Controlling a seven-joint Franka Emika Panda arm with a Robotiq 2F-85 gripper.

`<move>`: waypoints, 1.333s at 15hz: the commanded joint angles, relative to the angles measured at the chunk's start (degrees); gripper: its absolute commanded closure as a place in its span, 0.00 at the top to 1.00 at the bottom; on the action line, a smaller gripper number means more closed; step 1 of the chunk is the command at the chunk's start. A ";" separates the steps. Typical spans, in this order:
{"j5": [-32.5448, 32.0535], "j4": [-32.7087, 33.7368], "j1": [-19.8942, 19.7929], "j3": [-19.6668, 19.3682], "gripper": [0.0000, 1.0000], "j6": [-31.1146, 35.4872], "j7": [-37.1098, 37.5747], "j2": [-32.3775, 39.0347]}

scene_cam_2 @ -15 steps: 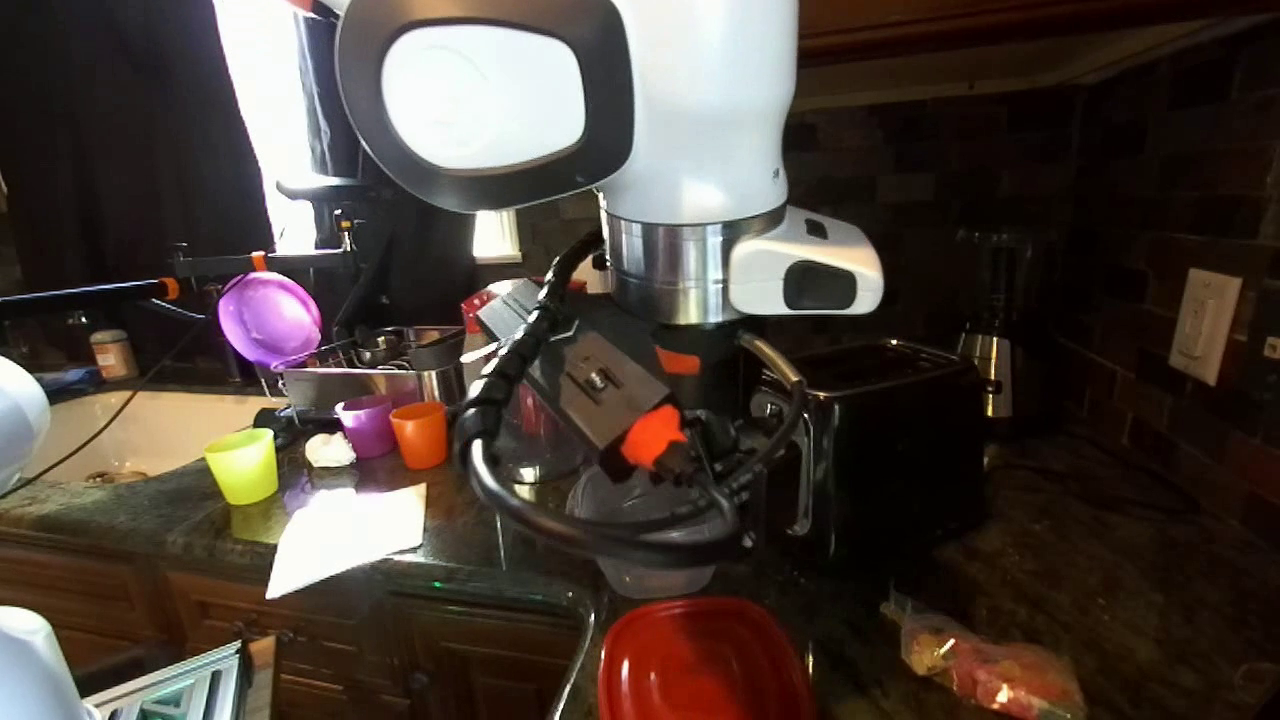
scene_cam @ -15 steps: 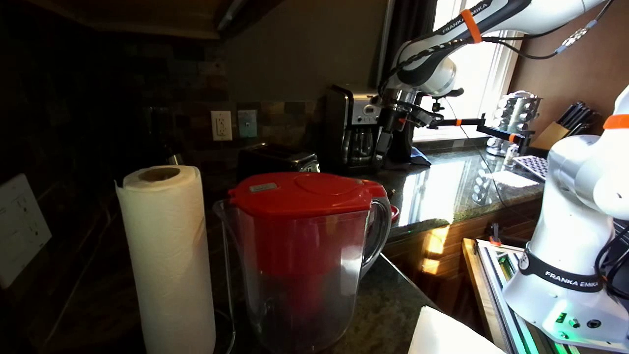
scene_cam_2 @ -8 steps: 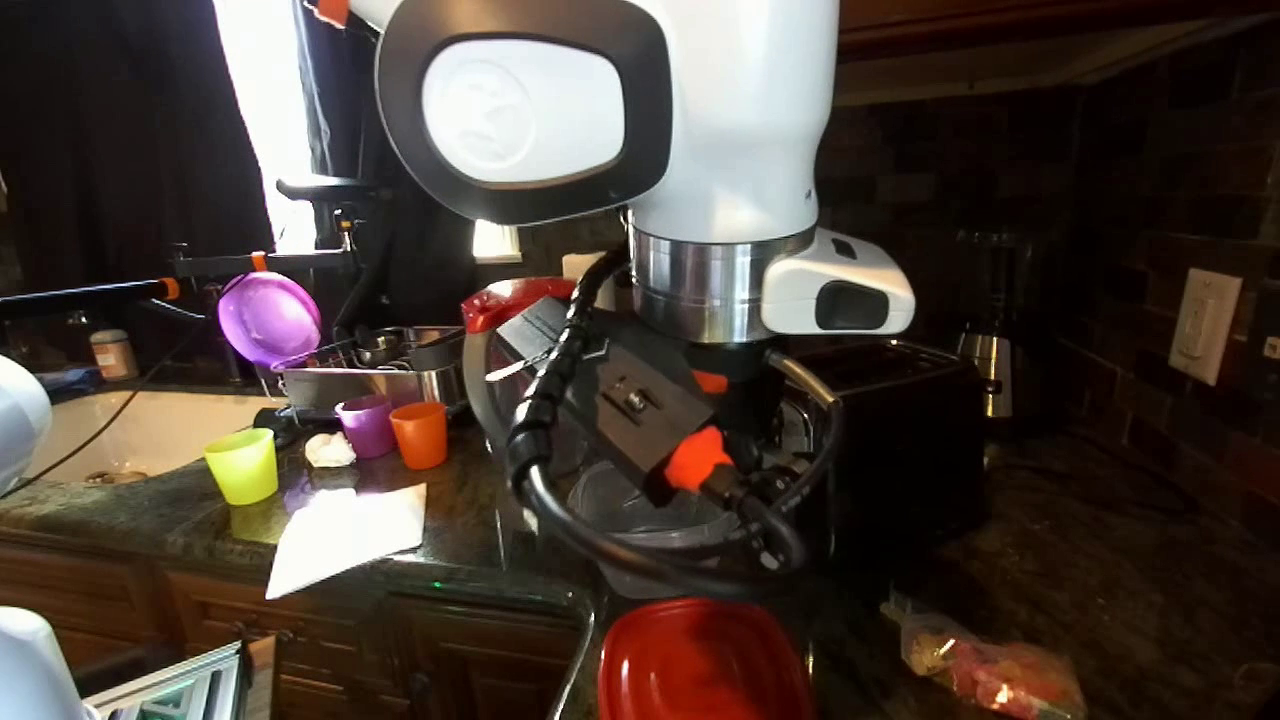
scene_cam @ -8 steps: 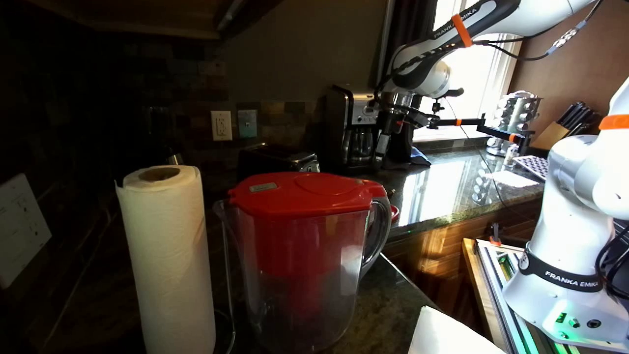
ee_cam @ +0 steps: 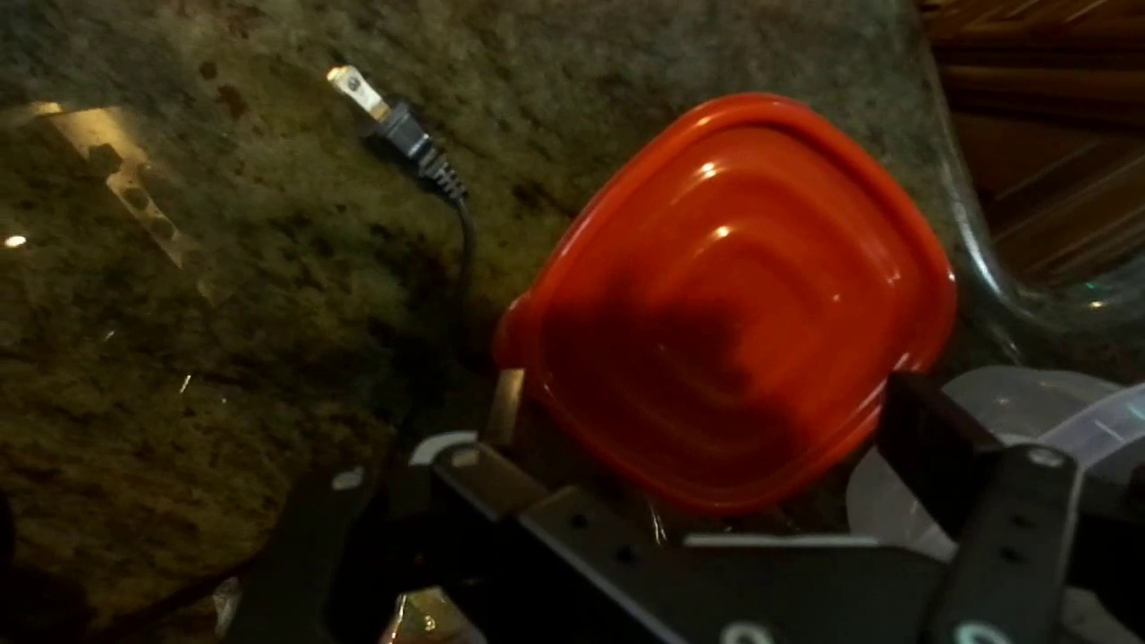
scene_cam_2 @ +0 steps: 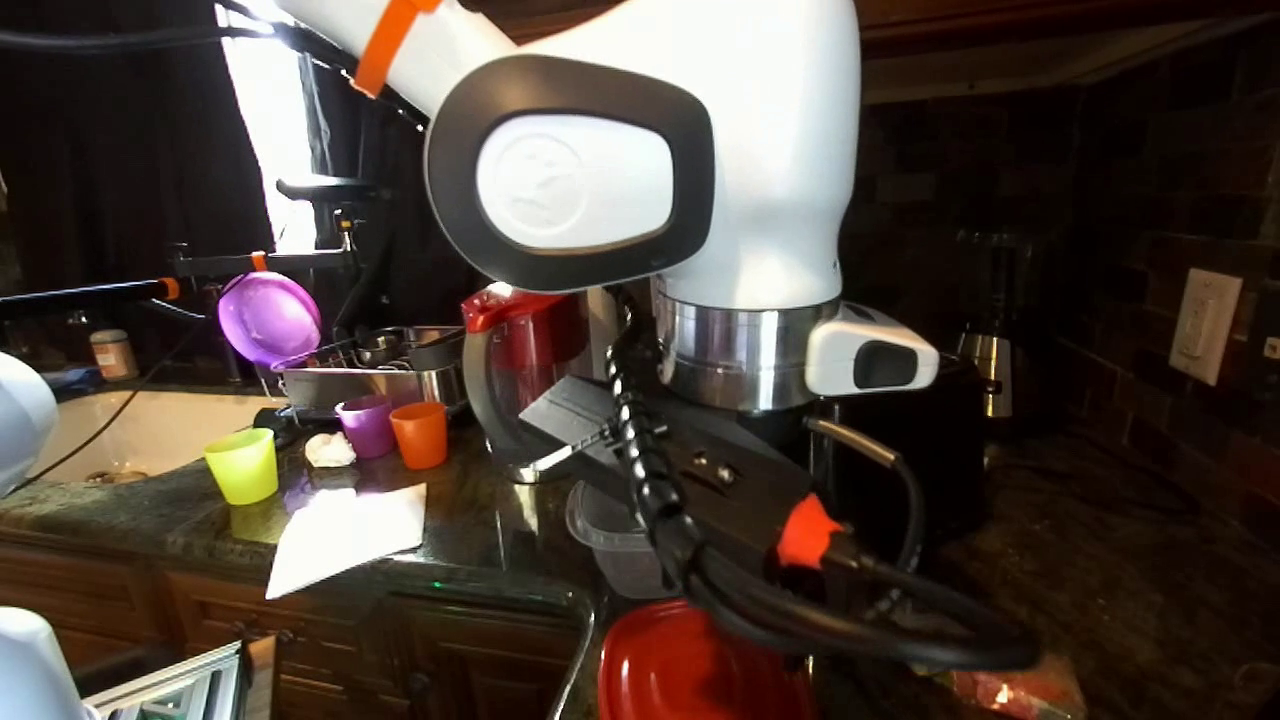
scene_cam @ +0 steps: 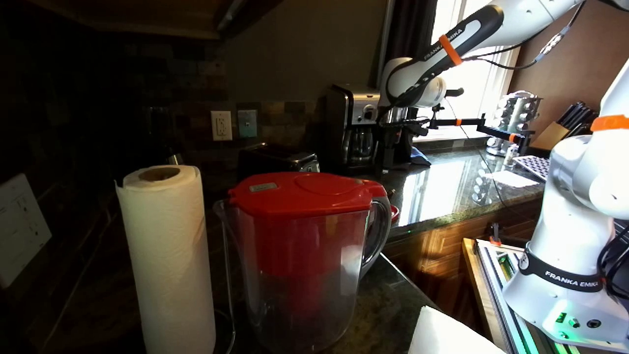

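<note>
My gripper (ee_cam: 707,389) is open, with a wide gap between its fingers and nothing held. A red square plastic lid or shallow dish (ee_cam: 760,295) lies on the counter below and ahead of the fingers. It also shows in an exterior view (scene_cam_2: 690,660), partly behind the arm's cable. I cannot tell how far the fingertips are above it. A clear plastic container (ee_cam: 894,501) is beside the right finger and also shows in an exterior view (scene_cam_2: 625,560). A clear bag with colourful contents (scene_cam_2: 1020,690) is mostly hidden by the arm; a piece shows in the wrist view (ee_cam: 429,617).
A black plug with cord (ee_cam: 402,134) lies on the counter. A toaster (scene_cam_2: 950,430), red-lidded pitcher (scene_cam: 304,236), paper towel roll (scene_cam: 169,265) and coffee maker (scene_cam: 361,142) stand around. Yellow (scene_cam_2: 242,467), purple (scene_cam_2: 366,425) and orange (scene_cam_2: 419,436) cups stand near white paper (scene_cam_2: 350,535).
The arm and gripper have moved down. In an exterior view they also shifted right, covering most of the bag and part of the red piece and uncovering the pitcher. The counter objects have not moved.
</note>
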 commanded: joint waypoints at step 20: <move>13.22 2.48 -6.61 6.96 1.00 15.64 -19.65 17.67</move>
